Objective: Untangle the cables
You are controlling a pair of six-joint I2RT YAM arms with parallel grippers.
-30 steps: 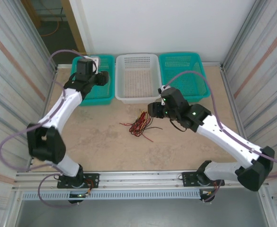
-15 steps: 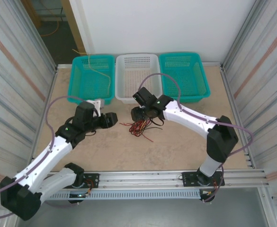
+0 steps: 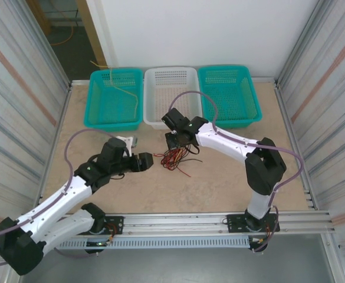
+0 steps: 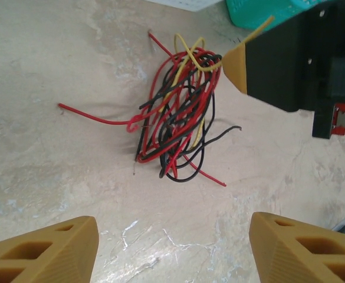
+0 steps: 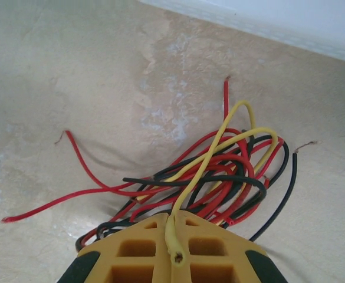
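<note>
The cables point(image 3: 173, 158) lie as a tangle of thin red, black and yellow wires on the beige table, in front of the white basket. My right gripper point(image 3: 173, 142) sits at the tangle's far edge. In the right wrist view its jaws point(image 5: 177, 223) are shut on the end of a yellow cable point(image 5: 174, 239), which loops back into the bundle point(image 5: 219, 174). My left gripper point(image 3: 149, 161) hovers just left of the tangle, open. In its wrist view its fingers point(image 4: 172, 223) stand wide apart over bare table, short of the bundle point(image 4: 175, 118). The right gripper's finger point(image 4: 237, 68) is above the tangle's top.
Three baskets line the back edge: teal on the left point(image 3: 90, 103), white in the middle point(image 3: 172, 69), teal on the right point(image 3: 228, 66). A loose yellow cable point(image 3: 138, 100) lies in the left teal basket. Metal walls close both sides.
My left arm swung from the left teal basket down to the table beside the tangle. My right gripper moved left over the tangle and shut on a yellow cable.
</note>
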